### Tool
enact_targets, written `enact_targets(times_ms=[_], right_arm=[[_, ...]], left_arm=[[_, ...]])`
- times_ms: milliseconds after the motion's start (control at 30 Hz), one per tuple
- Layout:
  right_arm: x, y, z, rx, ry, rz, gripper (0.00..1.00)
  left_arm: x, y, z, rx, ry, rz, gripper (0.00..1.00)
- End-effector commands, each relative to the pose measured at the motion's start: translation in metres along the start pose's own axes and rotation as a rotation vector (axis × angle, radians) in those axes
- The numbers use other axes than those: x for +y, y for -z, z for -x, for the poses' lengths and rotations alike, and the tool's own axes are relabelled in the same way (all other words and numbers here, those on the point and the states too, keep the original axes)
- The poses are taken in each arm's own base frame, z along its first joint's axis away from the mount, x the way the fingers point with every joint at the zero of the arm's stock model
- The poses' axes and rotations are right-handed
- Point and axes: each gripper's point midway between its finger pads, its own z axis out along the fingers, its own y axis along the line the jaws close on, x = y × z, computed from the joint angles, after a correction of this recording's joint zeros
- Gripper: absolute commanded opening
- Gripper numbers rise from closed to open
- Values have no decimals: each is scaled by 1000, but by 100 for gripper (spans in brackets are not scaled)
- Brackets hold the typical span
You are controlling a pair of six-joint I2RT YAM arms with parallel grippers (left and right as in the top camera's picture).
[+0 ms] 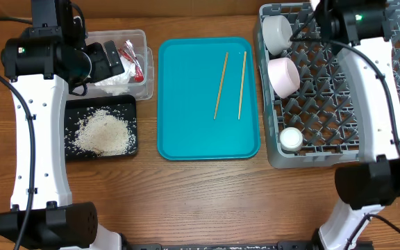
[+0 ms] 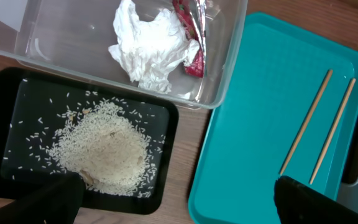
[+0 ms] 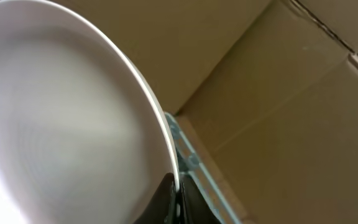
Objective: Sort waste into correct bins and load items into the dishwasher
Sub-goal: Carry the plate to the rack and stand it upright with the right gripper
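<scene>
Over the dish rack's [image 1: 339, 104] far corner, the right fingers [image 3: 157, 208] pinch the white plate [image 3: 61, 112] by its rim; stiff, glazed and breakable, it could slip. Meanwhile the left fingers [image 2: 48, 199] gape empty above the clear box; chopsticks [image 1: 221, 85] wait on the teal tray [image 1: 186, 139].

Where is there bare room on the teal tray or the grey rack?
The teal plastic tray is bare left of the two wooden chopsticks. The grey pegged dish rack looks free in the middle, right of the white bowls. Its left column is crowded.
</scene>
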Motion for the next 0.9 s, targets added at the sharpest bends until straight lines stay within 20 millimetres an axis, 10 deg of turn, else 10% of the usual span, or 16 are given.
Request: enact_targets(times_ms=[0, 867], right_arm=[[10, -23, -18, 49, 131, -32, 4], [94, -81, -85, 186, 290, 44, 4]], left_arm=[[-2, 2, 1, -10, 3, 5, 100], [-2, 2, 1, -10, 3, 5, 100]])
